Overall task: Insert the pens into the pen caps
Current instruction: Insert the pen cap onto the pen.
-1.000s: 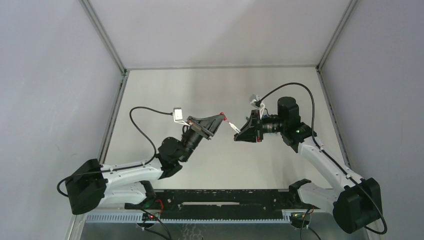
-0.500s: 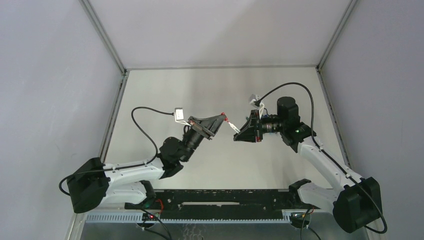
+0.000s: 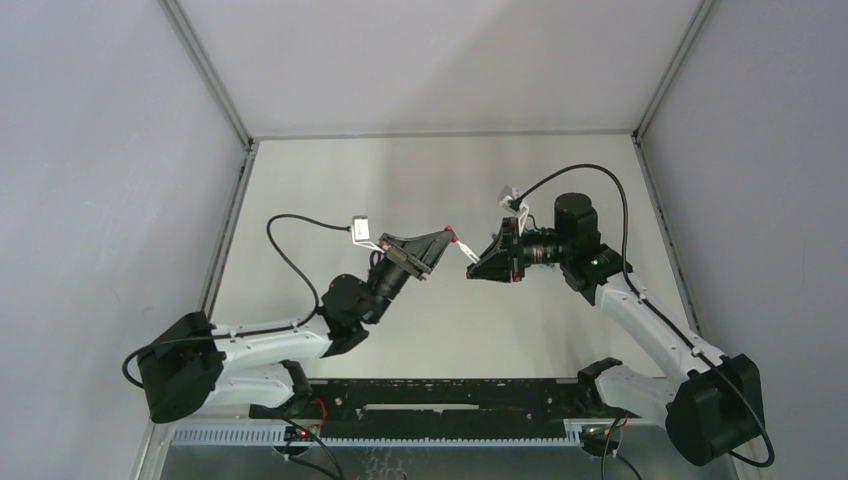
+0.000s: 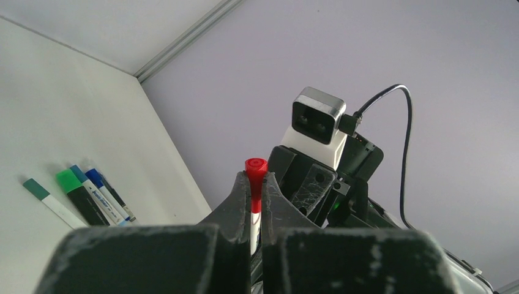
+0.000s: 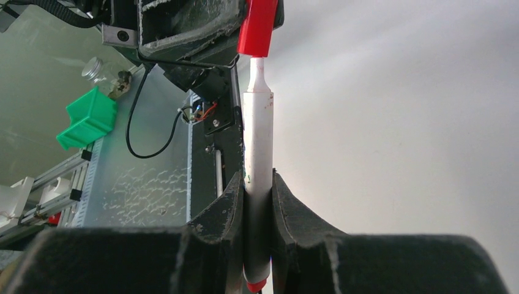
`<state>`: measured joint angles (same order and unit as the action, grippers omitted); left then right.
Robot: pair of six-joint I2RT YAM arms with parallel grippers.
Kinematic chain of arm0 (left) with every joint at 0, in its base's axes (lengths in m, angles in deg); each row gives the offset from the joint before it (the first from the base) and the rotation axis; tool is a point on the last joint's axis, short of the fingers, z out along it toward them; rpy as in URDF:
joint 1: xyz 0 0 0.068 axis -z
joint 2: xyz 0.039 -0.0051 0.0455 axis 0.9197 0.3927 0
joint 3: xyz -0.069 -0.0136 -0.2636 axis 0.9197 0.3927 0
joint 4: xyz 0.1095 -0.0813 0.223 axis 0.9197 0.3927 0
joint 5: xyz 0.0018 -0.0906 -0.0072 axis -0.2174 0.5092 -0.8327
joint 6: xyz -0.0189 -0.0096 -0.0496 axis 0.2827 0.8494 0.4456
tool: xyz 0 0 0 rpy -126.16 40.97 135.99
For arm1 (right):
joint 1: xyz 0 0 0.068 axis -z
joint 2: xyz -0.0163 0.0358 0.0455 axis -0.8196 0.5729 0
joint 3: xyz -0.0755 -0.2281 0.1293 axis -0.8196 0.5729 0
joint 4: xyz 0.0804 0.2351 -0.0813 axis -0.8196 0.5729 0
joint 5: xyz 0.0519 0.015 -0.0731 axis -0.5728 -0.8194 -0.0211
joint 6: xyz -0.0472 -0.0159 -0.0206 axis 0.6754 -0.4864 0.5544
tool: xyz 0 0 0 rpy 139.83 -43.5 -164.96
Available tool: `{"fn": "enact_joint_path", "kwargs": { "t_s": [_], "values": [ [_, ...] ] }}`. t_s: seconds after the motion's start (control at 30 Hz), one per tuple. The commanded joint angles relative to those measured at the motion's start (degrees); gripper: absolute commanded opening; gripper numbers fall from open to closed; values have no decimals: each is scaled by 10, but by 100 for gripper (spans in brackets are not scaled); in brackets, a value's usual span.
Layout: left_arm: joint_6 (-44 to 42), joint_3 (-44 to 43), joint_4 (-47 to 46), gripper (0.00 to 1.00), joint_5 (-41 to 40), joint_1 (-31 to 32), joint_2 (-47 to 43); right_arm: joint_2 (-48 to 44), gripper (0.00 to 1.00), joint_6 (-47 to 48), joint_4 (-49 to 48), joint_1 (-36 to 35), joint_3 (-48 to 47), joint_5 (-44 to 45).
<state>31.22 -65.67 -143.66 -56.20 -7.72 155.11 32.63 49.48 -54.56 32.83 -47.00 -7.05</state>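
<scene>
My left gripper (image 3: 449,236) is shut on a small red pen cap (image 4: 255,174), which pokes out past the fingertips. My right gripper (image 3: 474,264) is shut on a slim white pen (image 5: 258,141) with a red rear end, held in the air facing the left gripper. The pen's narrow tip meets the mouth of the red pen cap (image 5: 257,27); how deep it sits is hidden. Both grippers hover above the table's middle. Several other pens (image 4: 82,195) with green and blue ends lie side by side on the table.
Grey enclosure walls stand on three sides of the table (image 3: 440,180). A black rail (image 3: 440,400) runs along the near edge between the arm bases. Beyond the table, the right wrist view shows a green bin (image 5: 89,116) and a small glass jar (image 5: 98,68).
The left arm has crept slightly to the right, bringing the red cap up to the pen's tip. The right arm has barely moved.
</scene>
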Motion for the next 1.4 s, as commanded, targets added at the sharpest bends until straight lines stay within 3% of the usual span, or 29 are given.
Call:
{"fn": "enact_joint_path", "kwargs": {
  "t_s": [0.0, 1.1, 1.37],
  "values": [
    [6, -38, -27, 0, 1, 8, 6, -4, 0, -19, -42, -4, 6, 14],
    [-28, -32, -8, 0, -40, 17, 20, -12, 0, -45, -74, -6, 16, -24],
    [-15, -42, -2, 0, -20, 18, 26, -14, 0, -47, -69, -7, 16, 21]
  ]
}}
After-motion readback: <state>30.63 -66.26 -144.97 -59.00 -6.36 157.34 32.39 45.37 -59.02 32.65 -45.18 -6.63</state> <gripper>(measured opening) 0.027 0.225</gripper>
